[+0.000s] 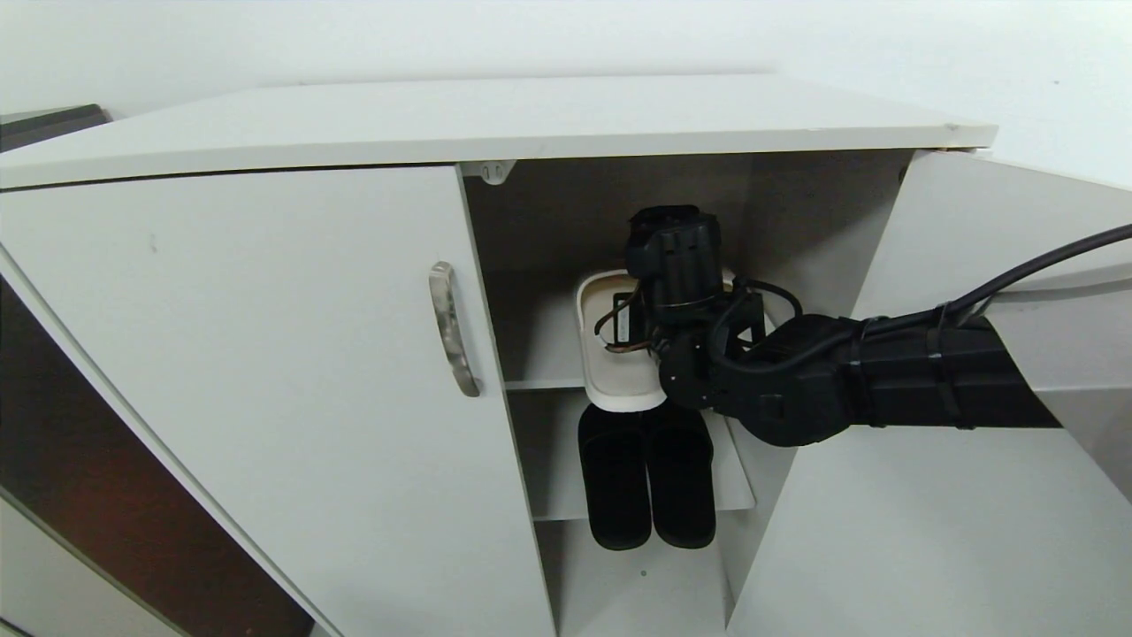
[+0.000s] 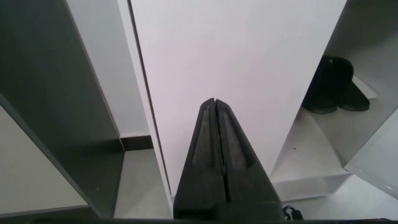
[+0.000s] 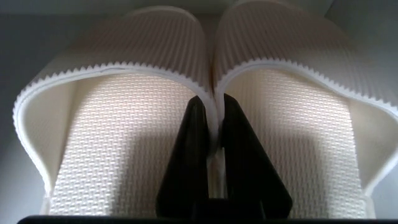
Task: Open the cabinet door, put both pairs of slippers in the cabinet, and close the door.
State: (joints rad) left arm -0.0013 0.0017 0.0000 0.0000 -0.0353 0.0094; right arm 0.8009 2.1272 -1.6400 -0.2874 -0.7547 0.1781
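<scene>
Cream slippers (image 3: 124, 130) in right gripper (image 3: 214, 104), black pair (image 1: 647, 482) on the shelf (image 1: 550, 469) below.

Cabinet (image 1: 495, 115): you're looking at smooth, matt white board, laminate by its look, on the top, doors and shelves alike.
Door handle (image 1: 453, 329): brushed metal with a soft silver sheen, centre-left in the head view.
White slippers (image 3: 124, 137): cream, foam-like plastic, matt; you can see finely ribbed straps with saw-toothed edges and footbeds stamped in a woven grain.
Black slippers (image 1: 646, 487): matt black, smooth and rubbery-looking, lower middle of the head view.
Right end effector (image 3: 214, 106): smooth, matt black plastic fingers (image 3: 193, 162).
Left end effector (image 2: 215, 106): dark matt fingers (image 2: 205, 155), faintly grooved lengthwise.
</scene>
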